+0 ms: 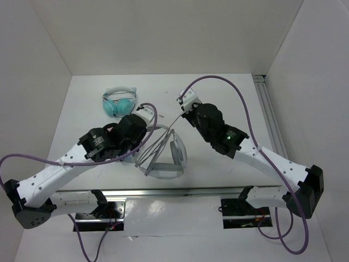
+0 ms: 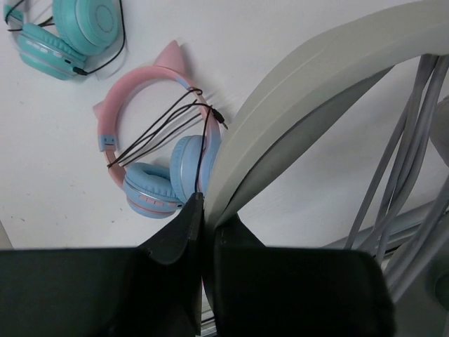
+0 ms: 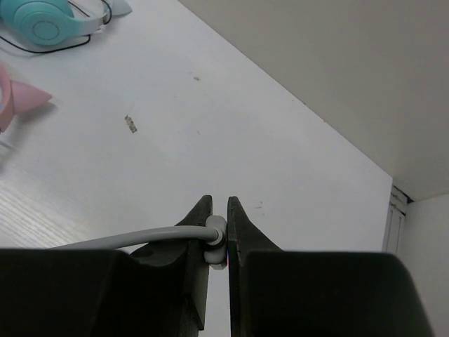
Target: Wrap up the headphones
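Note:
The light grey-white headphones (image 1: 175, 155) are held up in the air over the table's middle. Their thin grey cable (image 1: 161, 143) crosses the headband in several strands. My left gripper (image 1: 140, 143) is shut on the wide headband (image 2: 316, 77), which is pinched between its fingers (image 2: 189, 232). Cable strands (image 2: 403, 168) hang to the right of it. My right gripper (image 1: 181, 113) is shut on the cable's white plug end (image 3: 218, 242) and holds it above the table, behind the headphones. The cable (image 3: 126, 240) leads off to the left from the jaws.
A teal pair (image 1: 120, 102) lies at the back left and also shows in the left wrist view (image 2: 66, 28). A pink-banded pair with blue cups (image 2: 158, 158) lies beside my left gripper, hidden under the arm from above. Metal rails run along the front (image 1: 174, 192) and right (image 1: 270, 114) edges.

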### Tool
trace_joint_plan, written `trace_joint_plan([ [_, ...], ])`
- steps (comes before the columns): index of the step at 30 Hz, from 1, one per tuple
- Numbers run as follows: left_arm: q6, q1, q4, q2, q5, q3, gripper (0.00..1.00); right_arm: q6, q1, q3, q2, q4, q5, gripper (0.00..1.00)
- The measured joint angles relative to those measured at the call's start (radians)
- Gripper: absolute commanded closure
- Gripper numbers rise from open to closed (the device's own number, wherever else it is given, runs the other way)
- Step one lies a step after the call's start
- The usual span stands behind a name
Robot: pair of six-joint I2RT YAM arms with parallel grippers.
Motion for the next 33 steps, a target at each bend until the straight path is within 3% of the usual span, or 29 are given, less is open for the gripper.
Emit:
trace_joint_plan([
  [14,0.026,-0.067,0.021,-0.059,-0.022,0.061,1.00,0.032,-0.140,-0.039,-0.004,0.026,-0.380,0.98],
  [24,0.141,-0.071,0.233,-0.145,-0.063,0.034,1.00,0.090,-0.231,-0.103,-0.045,0.153,-0.736,0.91],
  [33,0.268,-0.075,0.485,-0.147,0.093,-0.065,1.00,0.149,-0.280,-0.111,-0.033,0.211,-0.973,0.73],
])
